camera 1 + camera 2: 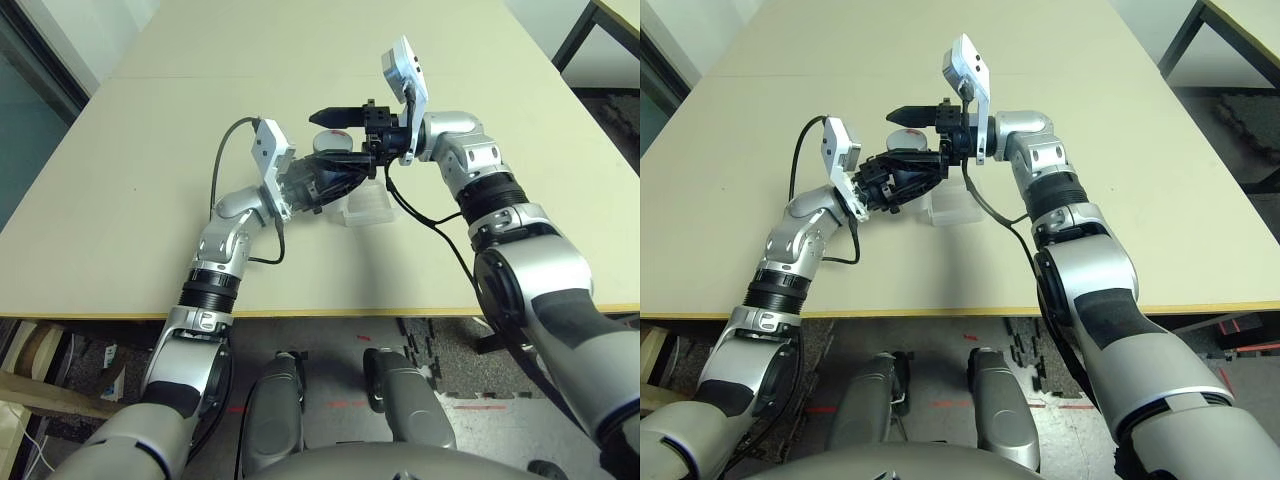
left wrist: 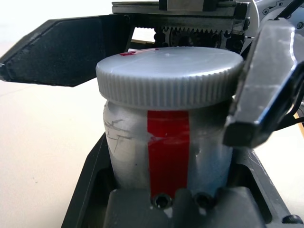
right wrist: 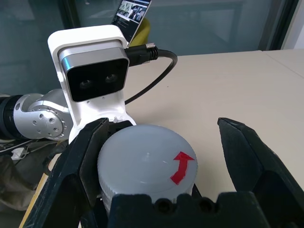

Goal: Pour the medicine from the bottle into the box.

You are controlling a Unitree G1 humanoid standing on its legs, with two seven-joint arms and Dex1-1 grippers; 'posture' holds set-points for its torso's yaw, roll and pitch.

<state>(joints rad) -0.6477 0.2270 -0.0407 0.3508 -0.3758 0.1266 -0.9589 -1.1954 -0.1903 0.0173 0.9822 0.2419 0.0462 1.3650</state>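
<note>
Bottle (image 2: 128, 147) (red arrow (image 3: 182, 167) on cap (image 3: 137, 156)) is gripped by left hand (image 1: 348, 172), right hand (image 3: 163, 124) open.

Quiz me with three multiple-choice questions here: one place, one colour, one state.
1. Where is the capped bottle?
A. In the left gripper
B. Inside the clear box
C. On the floor

2. What colour is the arrow on the cap?
A. Green
B. Red
C. Black

3. How is the right gripper?
A. Shut
B. Holding the box
C. Open

1: A, the left gripper's fingers flank the bottle.
2: B, a red arrow marks the cap.
3: C, the right gripper has its fingers spread wide around the cap.
</note>
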